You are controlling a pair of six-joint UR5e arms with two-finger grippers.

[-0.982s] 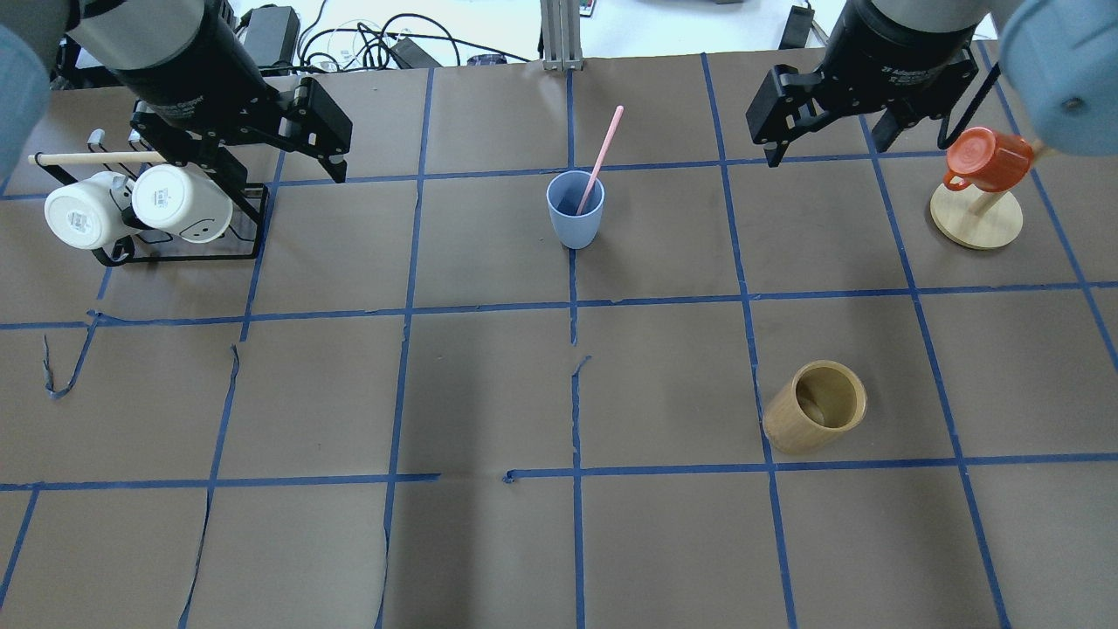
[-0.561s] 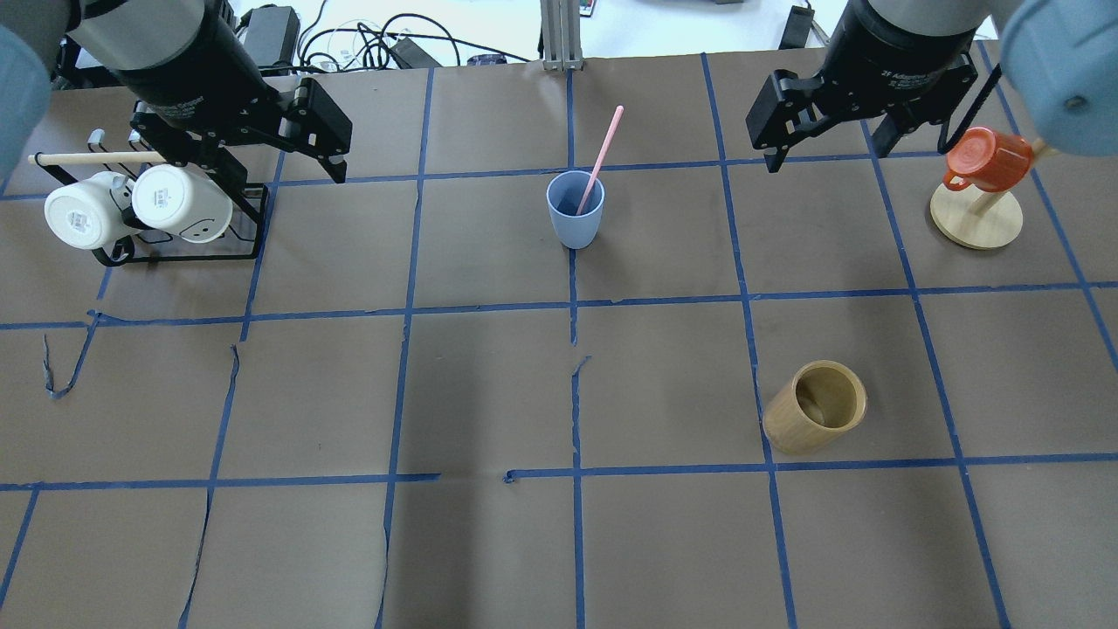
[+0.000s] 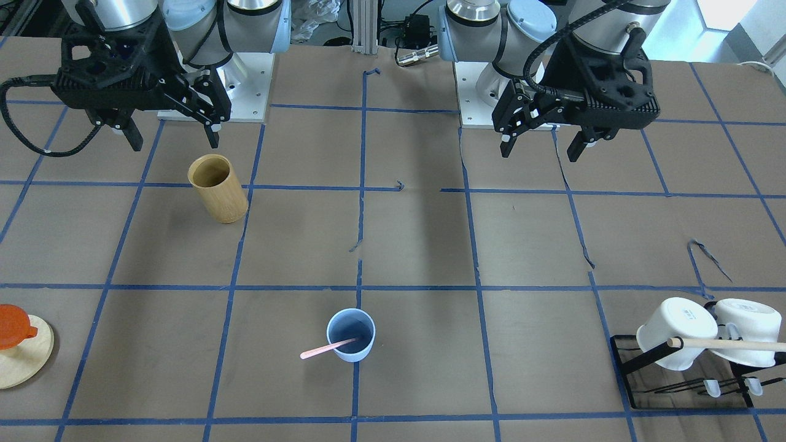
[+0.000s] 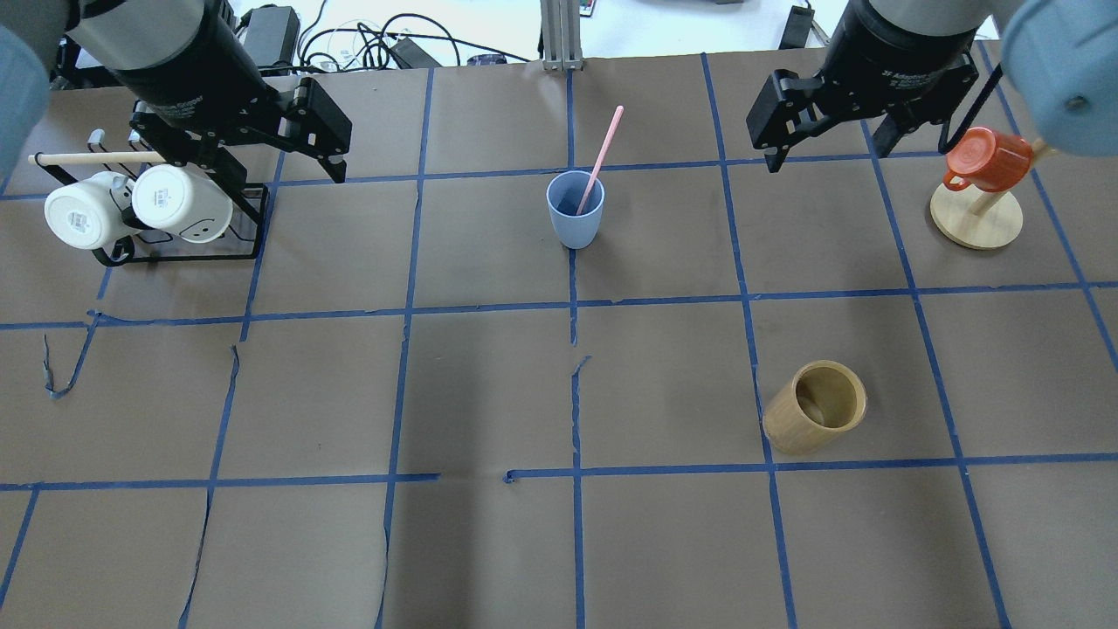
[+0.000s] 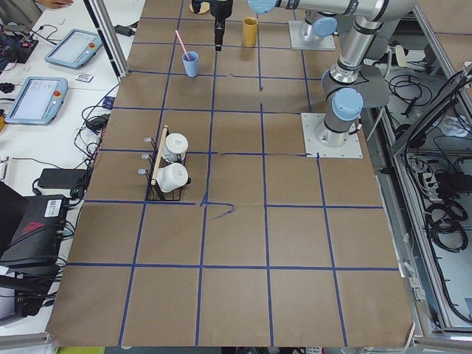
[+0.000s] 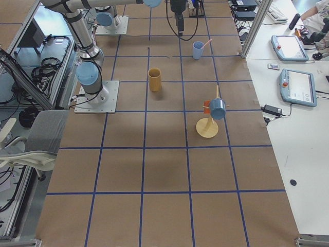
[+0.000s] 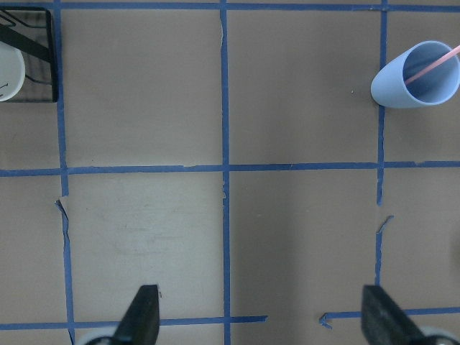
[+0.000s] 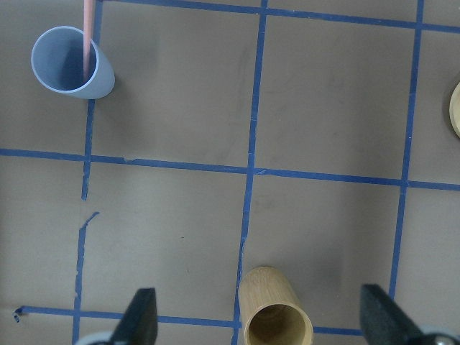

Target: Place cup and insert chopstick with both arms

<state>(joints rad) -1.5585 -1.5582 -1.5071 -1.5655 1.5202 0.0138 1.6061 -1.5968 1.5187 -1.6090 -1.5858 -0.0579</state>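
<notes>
The light-blue cup (image 4: 575,218) stands upright on the brown table, at the far middle in the overhead view. It also shows in the front view (image 3: 350,336). The pink chopstick (image 4: 603,148) leans inside it, its top sticking out over the rim (image 3: 319,351). My left gripper (image 4: 275,170) is open and empty, held above the table near the mug rack, well apart from the cup (image 7: 417,75). My right gripper (image 4: 825,153) is open and empty, held high to the cup's right (image 8: 72,61).
A tan bamboo cylinder (image 4: 817,406) stands on the right side, below my right gripper. A black rack with two white mugs (image 4: 131,205) and a wooden rod (image 4: 96,158) is at the far left. A red mug (image 4: 987,162) hangs on a round wooden stand (image 4: 976,223) at the far right.
</notes>
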